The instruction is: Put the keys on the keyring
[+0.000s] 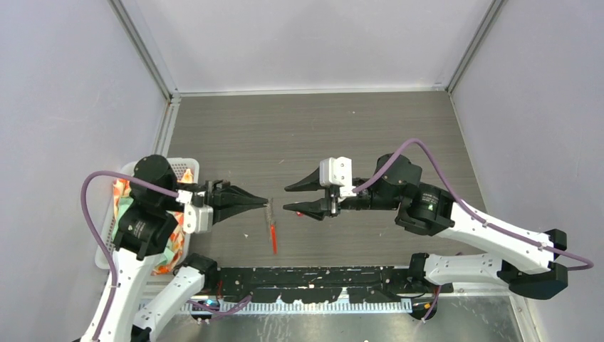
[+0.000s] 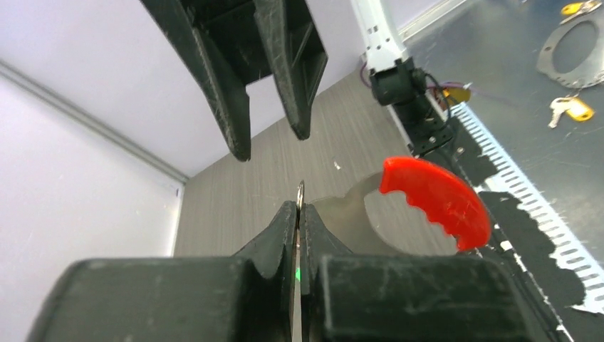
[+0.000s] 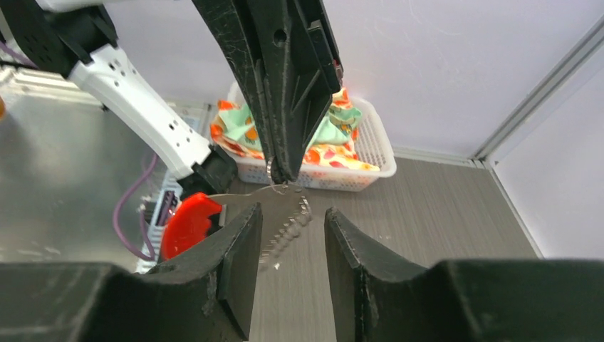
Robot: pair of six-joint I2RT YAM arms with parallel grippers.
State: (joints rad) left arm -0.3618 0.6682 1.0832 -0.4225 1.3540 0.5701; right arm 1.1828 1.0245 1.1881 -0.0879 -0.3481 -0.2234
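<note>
1. Left pincer (image 2: 298,214) was clenched on the thin metal edge of the keyring (image 2: 345,210), holding it clear of the tabletop (image 1: 320,135), between the two arms.
2. Right pincer (image 3: 293,214) stood released, with its jaws apart and empty, their tips not reaching the ring's short hanging chain. No contact with the chain could be seen.
3. The red strip (image 2: 434,199) hung from the ring on the side toward the arm bases.
4. Handling, as judged:
   - The ring looked light, thin, stiff and slick, and the chain limp and likely to swing.
   - The best hold appeared to be on the flat metal loop, close beside the left grip, and not on the strip or the chain.
5. The task's keys could not be identified with certainty. A yellowish-tagged key (image 2: 570,108) lay on the grey metal sheet (image 2: 527,142) past the tabletop's near edge, well apart from the ring.
6. A white basket (image 3: 370,153) of patterned cloth sat behind the left arm.
</note>
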